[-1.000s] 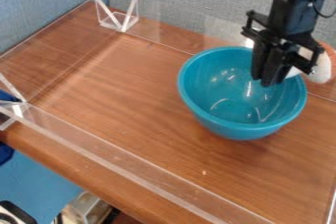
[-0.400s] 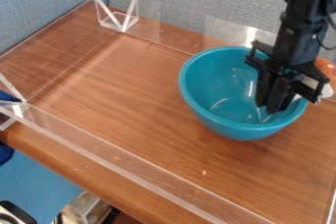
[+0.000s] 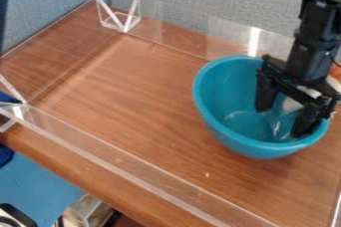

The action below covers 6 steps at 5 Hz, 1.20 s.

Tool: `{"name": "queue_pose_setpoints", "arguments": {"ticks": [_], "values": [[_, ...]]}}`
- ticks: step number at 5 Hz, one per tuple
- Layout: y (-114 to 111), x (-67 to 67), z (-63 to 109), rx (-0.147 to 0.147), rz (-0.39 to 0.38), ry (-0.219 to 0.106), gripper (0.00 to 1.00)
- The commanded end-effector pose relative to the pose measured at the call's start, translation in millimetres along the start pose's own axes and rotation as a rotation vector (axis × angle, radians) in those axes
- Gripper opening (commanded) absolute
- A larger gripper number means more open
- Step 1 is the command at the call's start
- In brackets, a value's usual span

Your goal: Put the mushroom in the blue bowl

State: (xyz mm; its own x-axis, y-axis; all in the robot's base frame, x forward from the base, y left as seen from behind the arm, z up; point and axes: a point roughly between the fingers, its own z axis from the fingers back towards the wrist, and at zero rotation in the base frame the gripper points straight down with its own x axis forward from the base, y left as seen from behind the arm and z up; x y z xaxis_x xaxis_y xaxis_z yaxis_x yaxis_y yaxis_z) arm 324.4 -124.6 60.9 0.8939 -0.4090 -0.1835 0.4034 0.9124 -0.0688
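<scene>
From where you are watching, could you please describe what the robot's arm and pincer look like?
The arm is black throughout, a slim, boxy column of dark segments coming down from the top right corner. Its pincer is also black: a wider block at the wrist with two straight, flat fingers below it. No coloured markings or labels are visible, and I cannot make out any loose cables.

No readable text, labels or numbers anywhere.
</scene>
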Motion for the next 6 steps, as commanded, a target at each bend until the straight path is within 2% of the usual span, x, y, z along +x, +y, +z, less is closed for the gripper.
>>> {"name": "queue_pose_setpoints", "arguments": {"ticks": [1,2,3,5,6], "values": [[-9,14.5,14.5,0.009,-0.012,-0.064,1.00],[5,20.5,18.8,0.023,-0.091,-0.055,1.00],[20,20.9,25.2,0.039,-0.167,-0.045,1.00],[28,29.9,24.3,0.029,-0.100,-0.045,1.00],[30,24.7,22.1,0.024,-0.083,-0.042,1.00]]}}
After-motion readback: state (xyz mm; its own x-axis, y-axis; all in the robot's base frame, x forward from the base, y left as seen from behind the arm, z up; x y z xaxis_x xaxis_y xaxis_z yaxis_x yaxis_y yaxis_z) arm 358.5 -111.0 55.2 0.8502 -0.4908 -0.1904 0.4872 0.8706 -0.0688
